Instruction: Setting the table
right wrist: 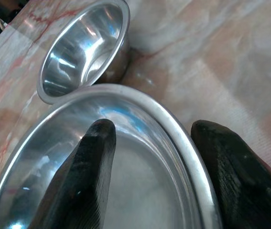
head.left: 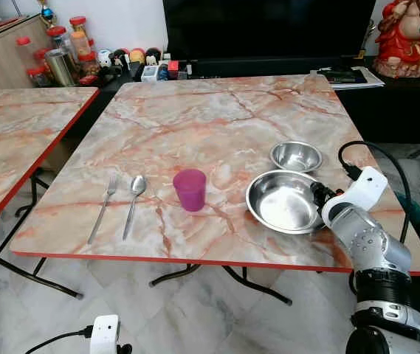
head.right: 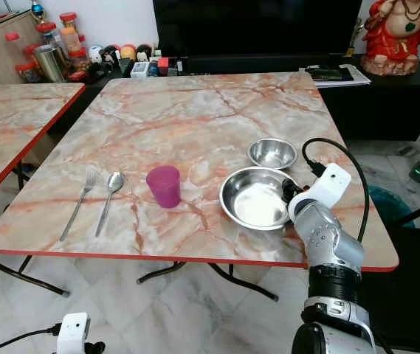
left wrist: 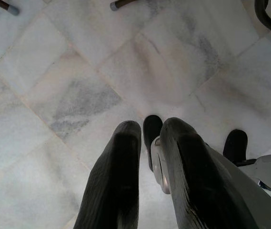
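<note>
A wide steel plate [head.left: 283,200] is seen near the front right corner of the marble-patterned table [head.left: 195,118], its right rim straddled by the right gripper [right wrist: 149,157] — one black finger [right wrist: 85,176] set inside the dish, the other outside on the tabletop, the jaws parted with the rim between them and not yet pressed together. The grip at the edge appears chosen because a shallow, slippery plate offers no other purchase; it is judged that the fingers would have to close on the rim before any slide or lift. Just behind the plate, almost touching it, a small steel bowl [head.left: 296,155] is placed, and to the plate's left a purple cup [head.left: 190,189] stands upright. Farther left a spoon [head.left: 133,203] and a fork [head.left: 103,206] are laid side by side, handles toward the table's front edge — a layout suggesting a place setting partly arranged, with the plate perhaps meant to be brought nearer the cutlery. The left gripper [left wrist: 147,157] is held low over the tiled floor [left wrist: 78,86], idle, its fingers close together with a narrow gap and nothing between them.
</note>
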Controlling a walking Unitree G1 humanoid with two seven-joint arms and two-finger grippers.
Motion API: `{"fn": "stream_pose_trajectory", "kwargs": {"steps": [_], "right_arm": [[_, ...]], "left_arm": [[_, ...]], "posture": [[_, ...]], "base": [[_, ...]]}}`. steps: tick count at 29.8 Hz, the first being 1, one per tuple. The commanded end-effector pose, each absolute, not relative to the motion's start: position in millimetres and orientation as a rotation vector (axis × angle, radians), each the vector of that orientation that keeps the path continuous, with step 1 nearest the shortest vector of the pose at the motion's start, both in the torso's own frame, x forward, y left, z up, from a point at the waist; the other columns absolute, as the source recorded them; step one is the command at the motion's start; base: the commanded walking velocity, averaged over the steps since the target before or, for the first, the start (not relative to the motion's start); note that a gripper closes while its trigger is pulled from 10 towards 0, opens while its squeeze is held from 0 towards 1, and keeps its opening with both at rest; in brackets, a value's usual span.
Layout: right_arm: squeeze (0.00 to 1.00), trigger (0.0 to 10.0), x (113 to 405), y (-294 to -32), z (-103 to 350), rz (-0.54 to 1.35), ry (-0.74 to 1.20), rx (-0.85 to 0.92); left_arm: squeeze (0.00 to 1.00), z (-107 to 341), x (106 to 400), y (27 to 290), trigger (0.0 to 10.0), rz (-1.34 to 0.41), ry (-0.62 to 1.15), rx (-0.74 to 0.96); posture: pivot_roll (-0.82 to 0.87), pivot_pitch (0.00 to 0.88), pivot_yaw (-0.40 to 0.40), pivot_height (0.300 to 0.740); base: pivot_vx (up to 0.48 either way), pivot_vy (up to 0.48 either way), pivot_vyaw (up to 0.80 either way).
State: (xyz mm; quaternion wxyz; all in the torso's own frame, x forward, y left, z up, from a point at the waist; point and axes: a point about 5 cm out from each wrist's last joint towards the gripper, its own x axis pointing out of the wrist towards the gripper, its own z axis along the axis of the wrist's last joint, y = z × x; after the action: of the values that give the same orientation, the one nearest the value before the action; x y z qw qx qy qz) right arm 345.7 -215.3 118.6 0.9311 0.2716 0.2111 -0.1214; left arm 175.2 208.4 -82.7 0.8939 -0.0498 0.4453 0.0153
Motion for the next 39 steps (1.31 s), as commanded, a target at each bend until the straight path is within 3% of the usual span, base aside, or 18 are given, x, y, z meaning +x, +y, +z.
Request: {"fn": "stream_pose_trajectory", "kwargs": {"steps": [1,8,9,10,39], "right_arm": [[0.00,10.0,344.9,-210.1,113.3,-0.236,0.452,0.543],[0.00,10.0,344.6,-210.4,110.5,-0.237,0.459,0.544],[0.00,3.1,344.7,-210.4,110.6,-0.236,0.458,0.544],[0.00,0.0,345.0,-210.2,111.0,-0.234,0.454,0.545],[0.00,0.0,347.2,-208.1,112.7,-0.207,0.445,0.549]], "left_arm": [[0.00,-83.1,173.6,212.4,10.0,0.039,0.941,-0.094],[0.00,-83.2,173.3,212.5,10.0,0.039,0.942,-0.095],[0.00,-83.2,173.4,212.5,10.0,0.039,0.942,-0.095],[0.00,-83.2,173.3,212.5,10.0,0.039,0.942,-0.095],[0.00,-83.4,173.5,211.7,10.0,0.040,0.945,-0.101]], "posture": [[-0.02,0.000,0.075,0.728],[-0.02,0.000,0.075,0.728],[-0.02,0.000,0.075,0.728],[-0.02,0.000,0.075,0.728],[-0.02,0.000,0.069,0.728]], "base": [[0.000,0.000,0.00],[0.000,0.000,0.00],[0.000,0.000,0.00],[0.000,0.000,0.00],[0.000,0.000,0.00]]}}
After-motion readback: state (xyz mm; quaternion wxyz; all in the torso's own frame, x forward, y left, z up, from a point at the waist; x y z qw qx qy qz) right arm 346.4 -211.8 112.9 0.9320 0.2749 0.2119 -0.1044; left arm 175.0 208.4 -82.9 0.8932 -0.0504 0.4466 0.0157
